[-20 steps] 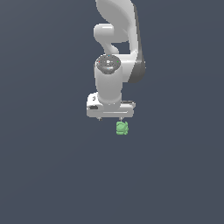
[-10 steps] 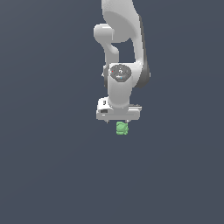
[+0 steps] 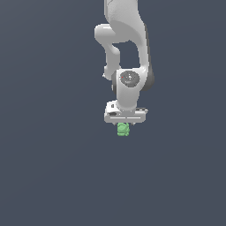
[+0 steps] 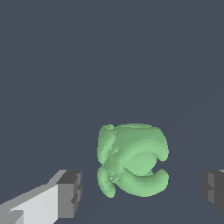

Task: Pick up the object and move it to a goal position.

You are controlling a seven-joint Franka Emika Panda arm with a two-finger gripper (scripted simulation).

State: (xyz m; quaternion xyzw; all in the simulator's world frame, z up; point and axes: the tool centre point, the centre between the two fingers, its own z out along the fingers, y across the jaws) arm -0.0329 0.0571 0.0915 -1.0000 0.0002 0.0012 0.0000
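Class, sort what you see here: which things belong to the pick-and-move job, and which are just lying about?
Belongs to the job:
- green blob
- gripper, jaws open either side of the blob

Just lying about:
- nothing else visible, only the plain dark grey surface

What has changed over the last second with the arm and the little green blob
The arm swung toward the exterior view's right and the gripper sank toward the green blob, now directly above it rather than offset to its left. The wrist view shows the fingers apart on either side of the blob, not touching it, so nothing is grasped. The blob stayed where it was.
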